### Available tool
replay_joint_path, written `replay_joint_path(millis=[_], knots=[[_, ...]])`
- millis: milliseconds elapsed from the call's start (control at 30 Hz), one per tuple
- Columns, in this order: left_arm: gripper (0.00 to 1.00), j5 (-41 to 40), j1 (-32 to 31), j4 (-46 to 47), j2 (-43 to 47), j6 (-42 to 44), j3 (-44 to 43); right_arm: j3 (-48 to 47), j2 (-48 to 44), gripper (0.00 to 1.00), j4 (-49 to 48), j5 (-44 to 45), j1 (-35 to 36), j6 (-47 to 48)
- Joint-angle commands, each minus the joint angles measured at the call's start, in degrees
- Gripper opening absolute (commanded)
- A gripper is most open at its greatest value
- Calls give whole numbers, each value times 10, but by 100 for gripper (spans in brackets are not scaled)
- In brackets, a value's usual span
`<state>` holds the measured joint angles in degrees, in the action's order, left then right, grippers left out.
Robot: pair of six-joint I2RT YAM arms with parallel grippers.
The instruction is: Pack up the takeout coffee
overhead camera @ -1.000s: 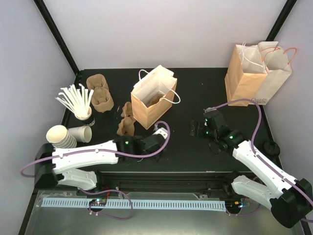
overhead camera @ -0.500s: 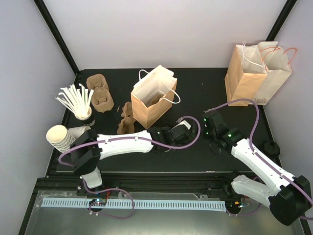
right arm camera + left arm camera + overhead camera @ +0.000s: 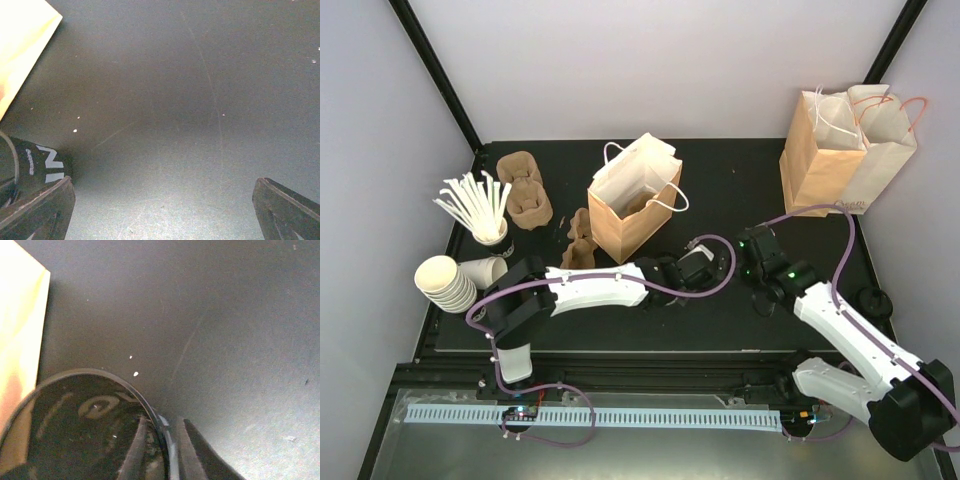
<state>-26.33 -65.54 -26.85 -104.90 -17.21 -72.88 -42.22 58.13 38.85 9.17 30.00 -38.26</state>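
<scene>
Packing is barely underway: the takeout coffee (image 3: 75, 435) is outside the open paper bag (image 3: 620, 228), just beside the bag's right-hand corner and between the two arms. The left pincer (image 3: 694, 268) is nearly closed, with the rim of the cup's glossy black lid pinched between its fingers. The right pincer (image 3: 162, 186) is spread as wide as it goes and holds nothing, pointing at the bare surface (image 3: 720, 185) next to the cup. The lift, the carry over the bag's mouth and the lowering inside all seem left to do.

The top view hides the cup under the left pincer but shows the bag standing upright and open. Only the left wrist view shows the pinch on the rim. Only the right wrist view shows the cup's printed band (image 3: 44, 166). No view shows whether the cup's base rests on the surface.
</scene>
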Motion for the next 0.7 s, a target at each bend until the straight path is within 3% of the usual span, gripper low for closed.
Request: replay_joint_path(millis=[0,200,467,667], knots=[[30,13,0,21,-1,-13,-1,-3,-16,100,20,26,-15,-26],[57,26,1,18,30,-17,8,-18,-19,100,42,42,-25,-22],[66,30,1,-45,94,-16,-19,-48,-12,100,58,8,-51,-21],[77,58,18,-62,183,-16,15,-63,7,100,57,-25,-56,2]])
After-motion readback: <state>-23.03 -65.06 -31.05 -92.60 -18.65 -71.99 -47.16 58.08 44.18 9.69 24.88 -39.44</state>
